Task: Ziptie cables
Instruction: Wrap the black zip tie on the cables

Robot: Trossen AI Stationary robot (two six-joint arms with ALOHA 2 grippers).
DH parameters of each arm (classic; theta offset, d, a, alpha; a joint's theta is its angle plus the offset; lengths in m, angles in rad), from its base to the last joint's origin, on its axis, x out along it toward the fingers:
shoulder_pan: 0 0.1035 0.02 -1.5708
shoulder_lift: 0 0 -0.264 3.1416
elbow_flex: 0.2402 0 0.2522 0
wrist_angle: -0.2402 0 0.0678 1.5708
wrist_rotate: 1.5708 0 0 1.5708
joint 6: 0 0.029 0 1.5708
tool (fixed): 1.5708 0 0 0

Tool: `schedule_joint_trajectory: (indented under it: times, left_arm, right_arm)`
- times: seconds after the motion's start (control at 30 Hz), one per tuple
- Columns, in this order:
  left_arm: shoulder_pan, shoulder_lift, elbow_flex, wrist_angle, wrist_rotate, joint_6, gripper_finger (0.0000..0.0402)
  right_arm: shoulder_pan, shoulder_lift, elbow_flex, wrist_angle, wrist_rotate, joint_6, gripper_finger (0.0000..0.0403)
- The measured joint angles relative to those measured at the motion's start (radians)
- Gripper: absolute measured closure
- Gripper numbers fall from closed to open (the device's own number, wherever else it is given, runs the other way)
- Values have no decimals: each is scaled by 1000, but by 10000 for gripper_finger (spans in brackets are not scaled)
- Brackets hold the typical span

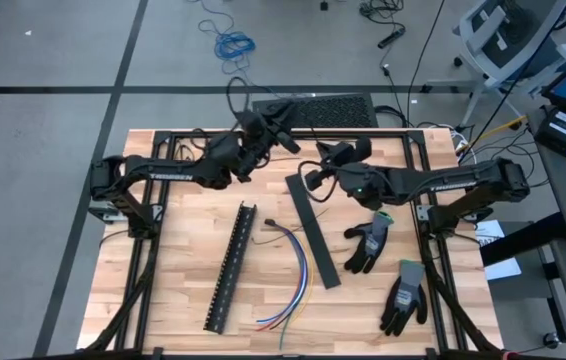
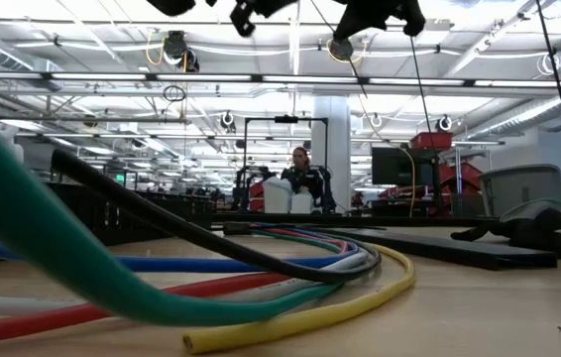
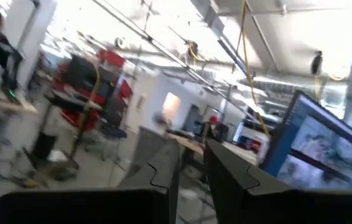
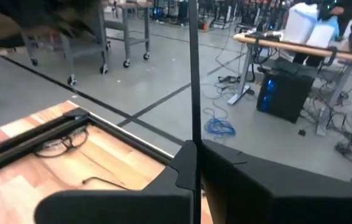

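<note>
Two pincers over wooden table (image 1: 163, 300) — left (image 1: 288, 113) slightly parted; right (image 1: 315, 180) clenched on thin dark strand (image 4: 193, 68); workshop behind.

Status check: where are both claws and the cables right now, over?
Left claw raised at table's far edge, slightly parted, empty. Right claw raised beside it, shut on a thin dark strand. Cables loose on table, untied. Black slotted strip alongside.

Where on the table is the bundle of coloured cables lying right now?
In the high view, the cables lie near the table's middle toward its near edge, curving between the black slotted strip on their left and the flat black bar on their right.
</note>
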Motion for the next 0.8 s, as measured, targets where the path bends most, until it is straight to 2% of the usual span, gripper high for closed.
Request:
schedule_joint_trajectory:
  times: [0.2, 0.23, 0.3, 0.37, 0.53, 0.67, 0.8]
  left_arm:
    - [8, -139, 0, -22, -70, 288, 326]
    - [8, -170, 0, -50, -66, 314, 326]
    - [10, -225, 0, -133, -11, 320, 326]
    - [23, -274, 0, -251, 110, 262, 326]
    - [86, -348, 0, -522, 535, 35, 326]
    - [131, -381, 0, -717, 785, -23, 326]
    - [154, -416, 0, -810, 1013, -57, 326]
  right_arm:
    - [0, -109, 0, -161, -11, 110, 403]
    - [-3, -132, 0, -171, -52, 117, 403]
    - [-26, -174, 0, -168, -201, 101, 403]
    - [-57, -202, -4, -129, -415, 73, 403]
    - [-133, -217, -53, 104, -941, -3, 403]
    - [-182, -216, -101, 306, -1173, 35, 403]
    - [-223, -214, -165, 576, -1383, 119, 403]
